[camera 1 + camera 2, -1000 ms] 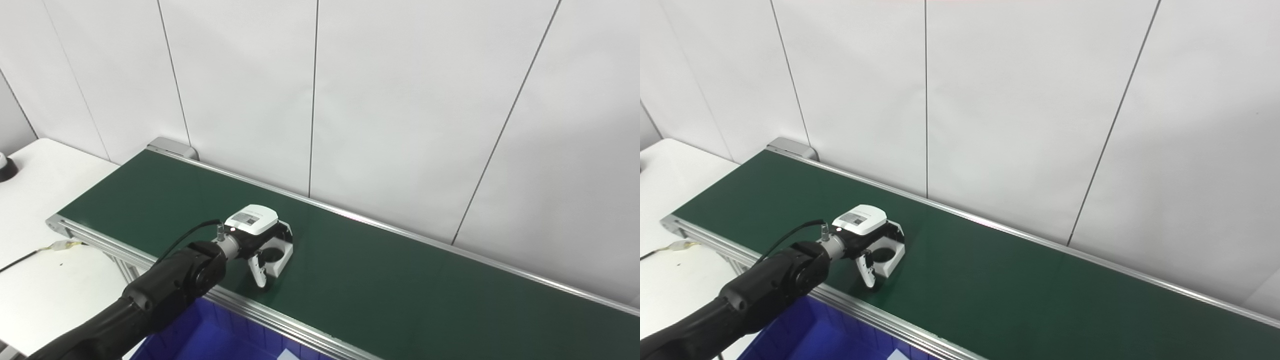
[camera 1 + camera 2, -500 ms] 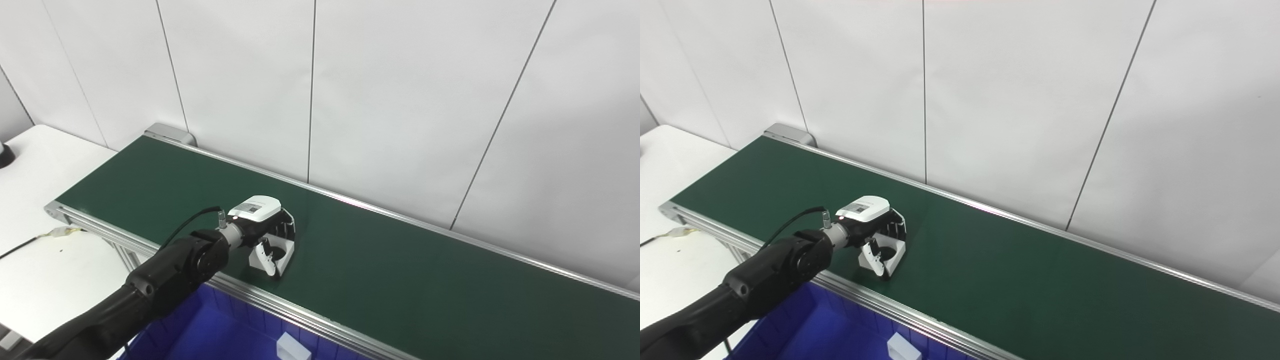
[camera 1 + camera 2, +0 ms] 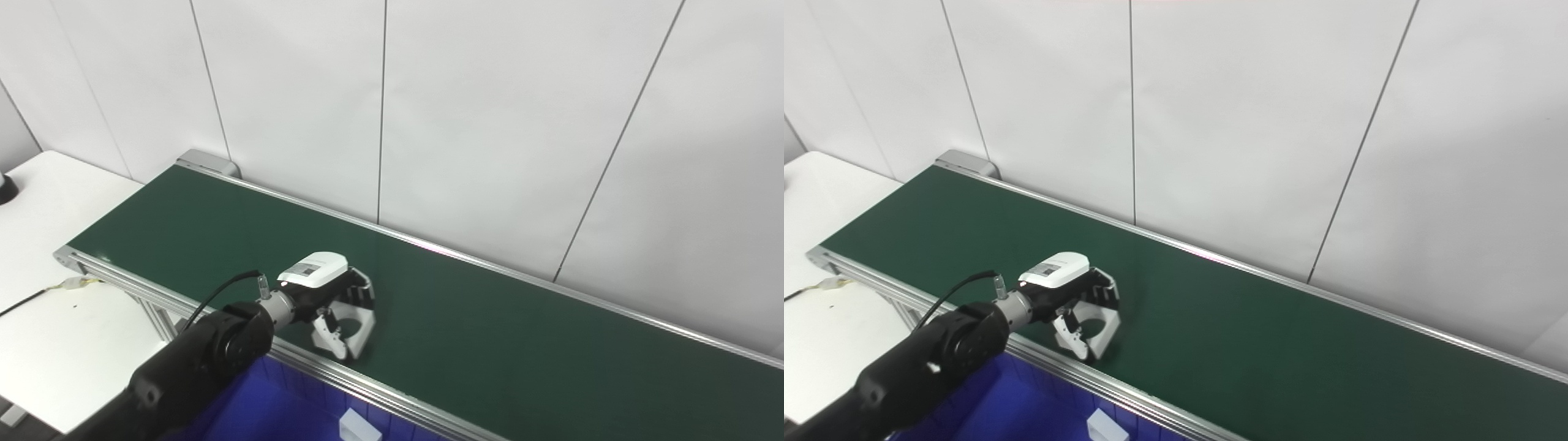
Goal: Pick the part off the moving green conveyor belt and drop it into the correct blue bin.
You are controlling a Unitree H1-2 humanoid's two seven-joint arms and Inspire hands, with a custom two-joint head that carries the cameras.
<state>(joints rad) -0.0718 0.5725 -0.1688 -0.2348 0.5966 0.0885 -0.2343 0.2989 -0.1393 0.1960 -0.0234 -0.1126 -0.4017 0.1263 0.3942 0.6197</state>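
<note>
The part (image 3: 352, 323), a white block with a round hole through it, sits low and left of centre in the frame, held in the left hand (image 3: 327, 297) just above the near strip of the green conveyor belt (image 3: 490, 343). Whether it touches the belt cannot be told.

At the far left lies a white table (image 3: 55, 208), with a thin cable (image 3: 37, 306) running along its lower part toward the belt's end. The belt begins there at a grey end cap (image 3: 208, 164) in the upper left and runs diagonally down to the right edge of the frame, bordered by a silver rail (image 3: 392, 401) on the near side and another against the white panelled wall (image 3: 490, 122) on the far side.

The left arm rises from the bottom left corner, black and thick, crossing over the near rail. Its hand, topped with a white cover, has dark fingers (image 3: 361, 293) curled over the far side of the part and a white thumb (image 3: 334, 340) pressed on the near side, so the hand is closed around the part. Below the rail, along the bottom edge, a blue bin (image 3: 288, 416) shows, with a small white block (image 3: 360, 425) lying inside it.

Right of the hand the belt surface is bare green all the way to the frame's right edge. The right hand does not appear in either view.
</note>
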